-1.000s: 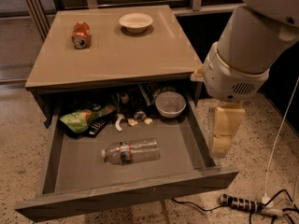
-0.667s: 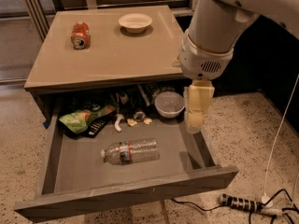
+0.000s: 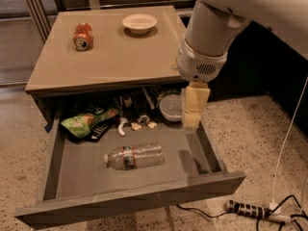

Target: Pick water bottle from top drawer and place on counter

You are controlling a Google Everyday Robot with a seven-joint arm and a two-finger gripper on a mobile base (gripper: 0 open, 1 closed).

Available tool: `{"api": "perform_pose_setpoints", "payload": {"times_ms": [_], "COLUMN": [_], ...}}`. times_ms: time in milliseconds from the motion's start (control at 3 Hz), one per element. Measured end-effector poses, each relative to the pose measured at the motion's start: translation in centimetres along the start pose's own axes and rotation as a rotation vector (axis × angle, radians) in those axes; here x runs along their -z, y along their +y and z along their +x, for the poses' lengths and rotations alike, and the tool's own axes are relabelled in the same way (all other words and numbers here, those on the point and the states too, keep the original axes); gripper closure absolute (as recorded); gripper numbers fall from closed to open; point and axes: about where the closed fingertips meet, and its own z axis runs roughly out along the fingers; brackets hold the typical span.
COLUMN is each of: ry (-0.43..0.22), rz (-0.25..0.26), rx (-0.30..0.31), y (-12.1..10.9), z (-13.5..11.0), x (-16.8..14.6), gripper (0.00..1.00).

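Observation:
The water bottle (image 3: pixel 134 156) lies on its side on the grey floor of the open top drawer (image 3: pixel 130 201), white cap pointing left. My gripper (image 3: pixel 191 124) hangs from the white arm above the drawer's right part, to the right of the bottle and well clear of it, with nothing in it. The tan counter (image 3: pixel 115 57) spreads out above the drawer.
An orange-red soda can (image 3: pixel 83 36) and a white bowl (image 3: pixel 139 23) sit on the counter. At the drawer's back lie a green snack bag (image 3: pixel 86 121), small bits and a white round bowl (image 3: pixel 171 107). A power strip (image 3: pixel 248 210) and cables lie on the floor at right.
The arm has swung left, bringing my gripper from outside the drawer's right wall to above the drawer's right interior. The bottle has not moved.

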Motion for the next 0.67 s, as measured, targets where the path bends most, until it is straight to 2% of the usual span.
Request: {"api": "perform_pose_setpoints", "payload": {"times_ms": [333,667], "ry": [-0.019,-0.019], "rz": [-0.008,-0.008], "rx": [0.018,0.018], "y": [-3.38,-3.4], "z": [-1.9,-1.92], "x": [-1.96,-1.96], "gripper": [0.0,0.0]}}
